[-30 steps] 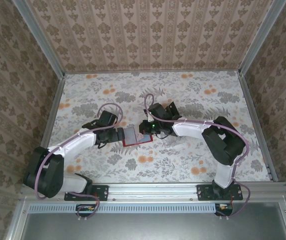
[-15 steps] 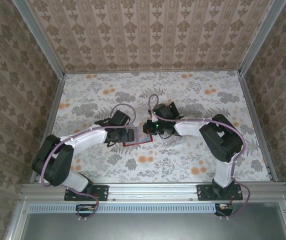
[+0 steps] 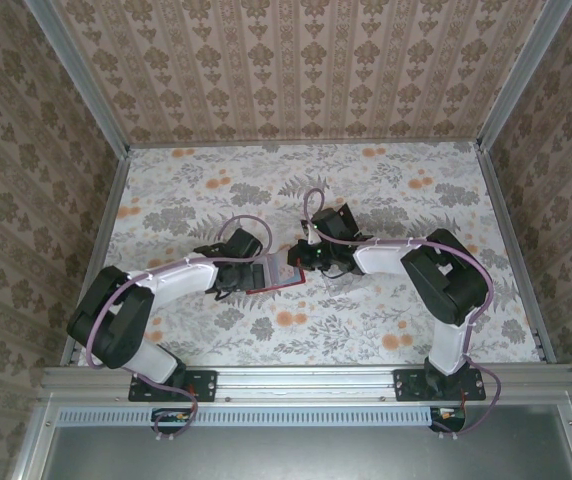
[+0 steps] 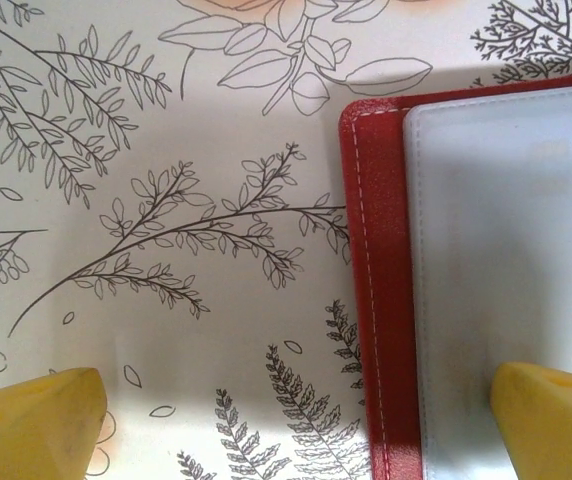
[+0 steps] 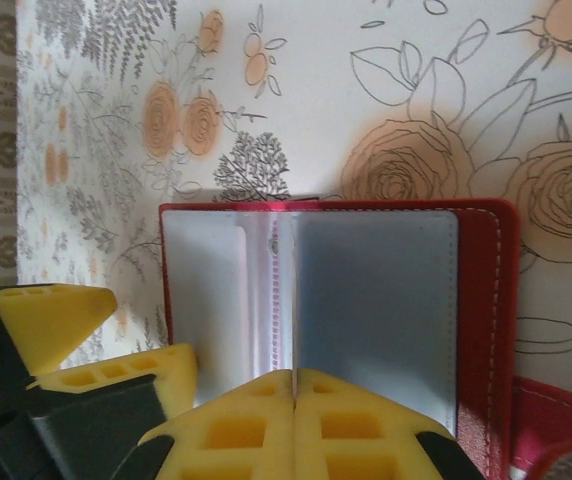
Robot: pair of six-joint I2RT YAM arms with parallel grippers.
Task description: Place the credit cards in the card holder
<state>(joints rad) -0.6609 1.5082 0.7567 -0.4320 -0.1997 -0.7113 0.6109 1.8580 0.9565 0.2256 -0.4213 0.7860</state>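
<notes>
one red card holder lies open at the middle of the floral table, showing two greyish inner pockets. the left gripper is spread wide and holds nothing, straddling the holder's left edge. the right gripper is closed at the holder's right edge; whether it pinches anything, i cannot tell.

Card holder: from above, mostly covered, a red strip showing.
Left wrist view: holder cut off by the right and bottom borders.
Right gripper: hides the holder's lower part.
Thin edge above its closed fingers: card or pocket leaf, cannot tell.
</notes>
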